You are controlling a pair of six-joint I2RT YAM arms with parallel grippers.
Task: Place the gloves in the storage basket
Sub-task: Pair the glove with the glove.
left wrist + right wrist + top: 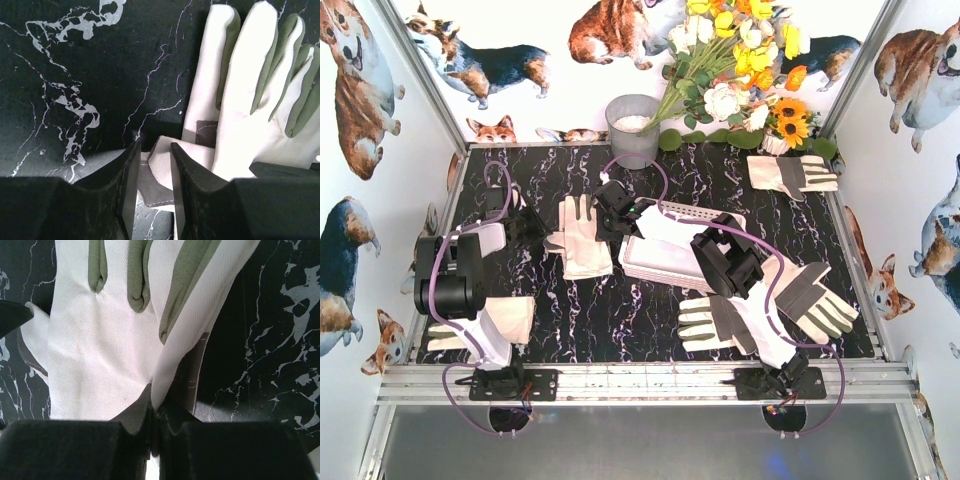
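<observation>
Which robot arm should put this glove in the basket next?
Right. The right gripper is shut on the edge of the glove, with the storage basket just beside it. The left gripper has its jaws apart by the thumb.

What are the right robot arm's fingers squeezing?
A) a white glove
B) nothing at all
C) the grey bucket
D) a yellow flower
A: in the right wrist view the right arm's fingers are pressed shut on the edge of a white glove, with the dark marble table under it.
</observation>
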